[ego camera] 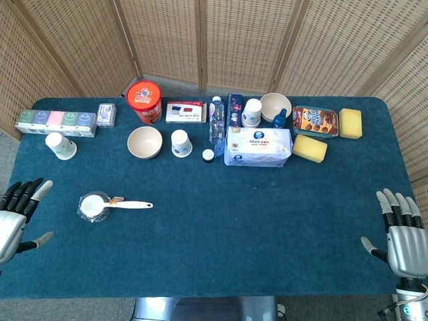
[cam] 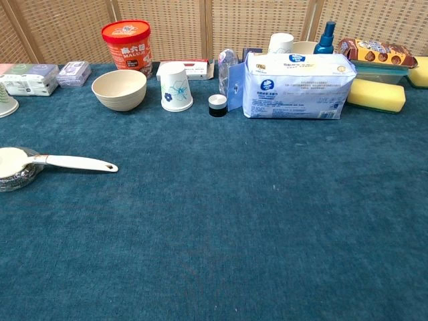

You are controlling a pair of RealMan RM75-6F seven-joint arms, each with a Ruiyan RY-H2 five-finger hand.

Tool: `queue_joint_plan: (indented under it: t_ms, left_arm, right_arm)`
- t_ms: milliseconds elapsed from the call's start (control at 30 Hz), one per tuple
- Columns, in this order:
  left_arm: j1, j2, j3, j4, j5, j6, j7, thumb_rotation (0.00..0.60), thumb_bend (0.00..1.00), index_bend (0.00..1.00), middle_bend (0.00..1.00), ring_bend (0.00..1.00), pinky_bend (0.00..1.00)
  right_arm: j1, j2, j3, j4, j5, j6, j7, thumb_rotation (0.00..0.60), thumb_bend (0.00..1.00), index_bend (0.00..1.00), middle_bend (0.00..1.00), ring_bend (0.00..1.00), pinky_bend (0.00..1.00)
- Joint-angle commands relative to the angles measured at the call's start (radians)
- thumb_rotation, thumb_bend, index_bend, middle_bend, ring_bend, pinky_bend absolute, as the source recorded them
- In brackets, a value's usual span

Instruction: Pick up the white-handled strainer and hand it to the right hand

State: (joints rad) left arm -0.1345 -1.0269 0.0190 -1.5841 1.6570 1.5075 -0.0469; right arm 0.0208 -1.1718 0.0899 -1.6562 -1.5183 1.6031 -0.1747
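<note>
The white-handled strainer (ego camera: 107,204) lies flat on the blue table at the left, round head to the left and handle pointing right. The chest view shows the strainer (cam: 53,163) at the left edge, partly cut off. My left hand (ego camera: 17,214) hovers at the table's left edge, fingers spread, holding nothing, a short way left of the strainer. At the far right edge my right hand (ego camera: 401,231) is also spread and holds nothing. Neither hand appears in the chest view.
Along the back stand a red tub (ego camera: 144,101), a beige bowl (ego camera: 145,142), paper cups (ego camera: 181,143), a water bottle (ego camera: 215,119), a tissue pack (ego camera: 259,147), yellow sponges (ego camera: 310,148), a snack tray (ego camera: 314,121) and boxed items (ego camera: 55,120).
</note>
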Motion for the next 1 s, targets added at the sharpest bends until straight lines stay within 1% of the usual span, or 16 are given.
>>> queue_joint_plan:
  t_ms: [33,267,367,500,633,700,733,833,1000]
  left_arm:
    - [-0.001,0.002,0.003,-0.005,-0.006,-0.011,0.008,0.6,0.0,0.0,0.0,0.0,0.0]
    - [-0.007,0.008,0.007,-0.015,-0.016,-0.036,0.009,0.6,0.0,0.0,0.0,0.0,0.0]
    - [-0.012,0.014,0.016,-0.03,-0.032,-0.072,0.024,0.6,0.0,0.0,0.0,0.0,0.0]
    - [-0.028,0.023,0.023,-0.073,-0.077,-0.147,0.091,0.6,0.0,0.0,0.0,0.0,0.0]
    - [-0.059,0.011,0.009,-0.095,-0.133,-0.222,0.135,0.6,0.0,0.0,0.0,0.0,0.0]
    - [-0.077,-0.002,-0.001,-0.095,-0.164,-0.257,0.181,0.6,0.0,0.0,0.0,0.0,0.0]
    - [-0.086,-0.014,-0.007,-0.094,-0.183,-0.273,0.218,0.6,0.0,0.0,0.0,0.0,0.0]
    - [-0.112,-0.049,-0.026,-0.096,-0.239,-0.32,0.279,0.6,0.0,0.0,0.0,0.0,0.0]
    - [-0.173,-0.111,-0.056,-0.081,-0.326,-0.414,0.361,0.6,0.0,0.0,0.0,0.0,0.0]
  right_arm:
    - [0.0,0.0,0.001,0.0,0.003,-0.002,0.002,0.6,0.0,0.0,0.0,0.0,0.0]
    - [-0.003,0.007,0.002,-0.006,0.005,0.0,0.014,0.6,0.0,0.0,0.0,0.0,0.0]
    - [-0.003,0.011,0.006,-0.008,0.009,0.0,0.021,0.6,0.0,0.0,0.0,0.0,0.0]
    - [-0.005,0.017,0.009,-0.01,0.014,0.0,0.034,0.6,0.0,0.0,0.0,0.0,0.0]
    - [-0.006,0.021,0.011,-0.011,0.018,0.0,0.046,0.6,0.0,0.0,0.0,0.0,0.0]
    - [-0.007,0.023,0.013,-0.013,0.023,-0.002,0.051,0.6,0.0,0.0,0.0,0.0,0.0]
    - [-0.007,0.023,0.015,-0.013,0.033,-0.005,0.052,0.6,0.0,0.0,0.0,0.0,0.0]
    - [-0.006,0.025,0.02,-0.013,0.051,-0.015,0.058,0.6,0.0,0.0,0.0,0.0,0.0]
    - [-0.006,0.026,0.021,-0.015,0.051,-0.016,0.057,0.6,0.0,0.0,0.0,0.0,0.0]
